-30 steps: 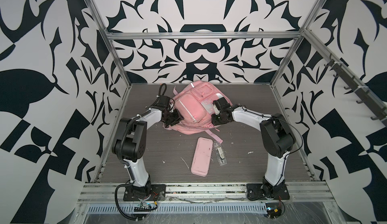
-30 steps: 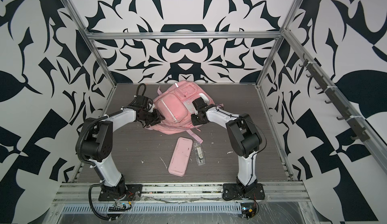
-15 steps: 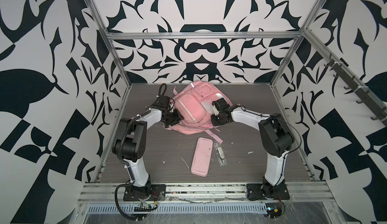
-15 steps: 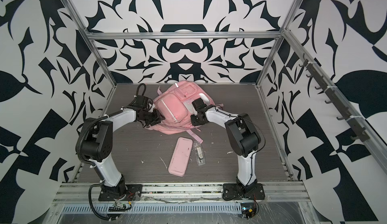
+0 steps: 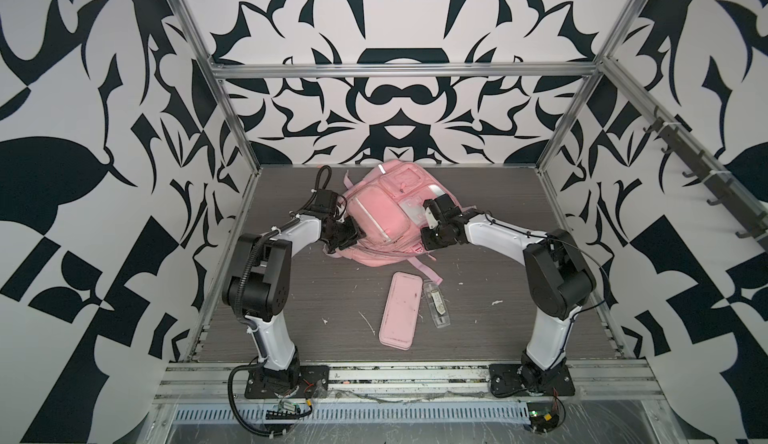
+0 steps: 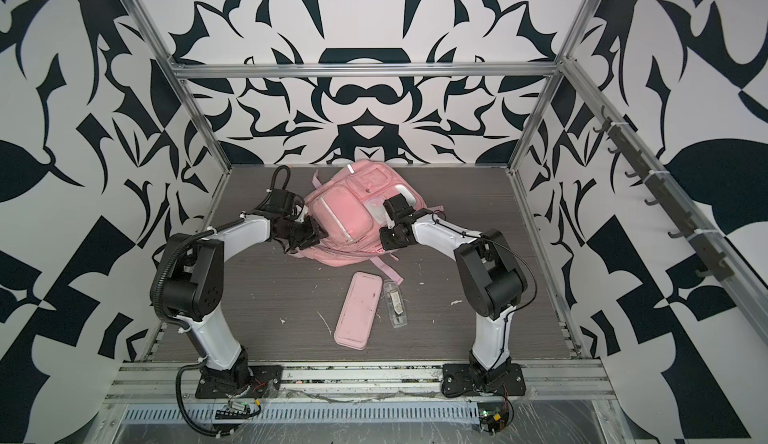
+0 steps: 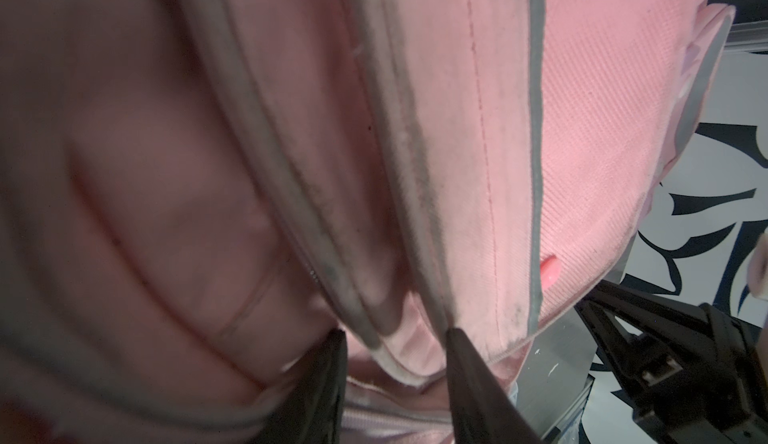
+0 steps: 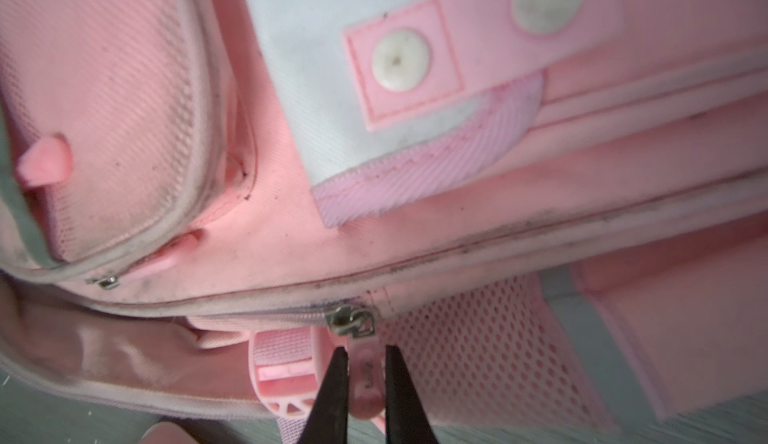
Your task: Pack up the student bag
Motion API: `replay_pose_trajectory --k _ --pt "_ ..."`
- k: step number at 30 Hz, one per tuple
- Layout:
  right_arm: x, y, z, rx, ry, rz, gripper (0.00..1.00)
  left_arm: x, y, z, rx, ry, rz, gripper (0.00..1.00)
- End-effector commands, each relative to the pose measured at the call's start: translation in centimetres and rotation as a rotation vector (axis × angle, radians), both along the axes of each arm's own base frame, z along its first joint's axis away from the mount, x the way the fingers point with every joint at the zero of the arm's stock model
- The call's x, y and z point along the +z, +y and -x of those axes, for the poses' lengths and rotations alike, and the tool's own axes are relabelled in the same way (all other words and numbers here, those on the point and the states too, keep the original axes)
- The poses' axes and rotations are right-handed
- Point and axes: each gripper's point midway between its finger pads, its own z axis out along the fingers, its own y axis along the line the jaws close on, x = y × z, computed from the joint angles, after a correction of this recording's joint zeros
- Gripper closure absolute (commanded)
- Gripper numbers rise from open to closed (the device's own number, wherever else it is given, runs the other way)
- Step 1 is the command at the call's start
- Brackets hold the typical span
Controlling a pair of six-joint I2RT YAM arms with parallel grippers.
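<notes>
On the grey worktop (image 5: 291, 317), in front of the student bag (image 5: 376, 217): a flat pink pencil case (image 5: 401, 311), with a small clear case (image 5: 436, 304) just beside it on the right-arm side. Both well apart from either arm. A loose pink strap (image 5: 428, 269) trailing from the bag toward them. White flecks scattered over the worktop. In the right wrist view, a pink buckle (image 8: 286, 371) to one side of the zipper pull (image 8: 366, 379) and pink mesh (image 8: 457, 338) to the other.

Against a second ago: bag, pencil case and clear case in the same places, both arms in nearly the same pose.

Bag toward the back of the worktop, front face up, between the two arms in both top views. At its left edge, left fingers (image 7: 465, 371) partly open, clamped on a piped fold, fabric filling the gap. On its right side, right fingers (image 8: 337, 379) narrowed almost together, pinching the zipper pull just beside its metal slider (image 8: 351, 323).
</notes>
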Motion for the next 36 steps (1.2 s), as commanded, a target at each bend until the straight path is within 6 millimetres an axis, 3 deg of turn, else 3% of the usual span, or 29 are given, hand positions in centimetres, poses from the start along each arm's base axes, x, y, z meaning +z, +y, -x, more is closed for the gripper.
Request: replay_pose_trajectory --k 1,23,30,36 --pt "1.1 -0.6 0.2 -0.013 -0.01 0.004 0.9 -1.3 0.2 1.0 0.003 0.057 -0.003 0.58" --pt "-0.4 0.6 0.6 -0.001 0.035 -0.058 0.78 -1.0 0.3 1.1 0.005 0.056 -0.002 0.58" --pt "-0.7 0.9 0.5 0.002 0.042 -0.072 0.77 -0.8 0.3 1.1 0.002 0.054 -0.005 0.58" --pt "-0.7 0.8 0.6 0.003 0.043 -0.071 0.84 -1.0 0.4 1.2 0.002 0.059 -0.007 0.58"
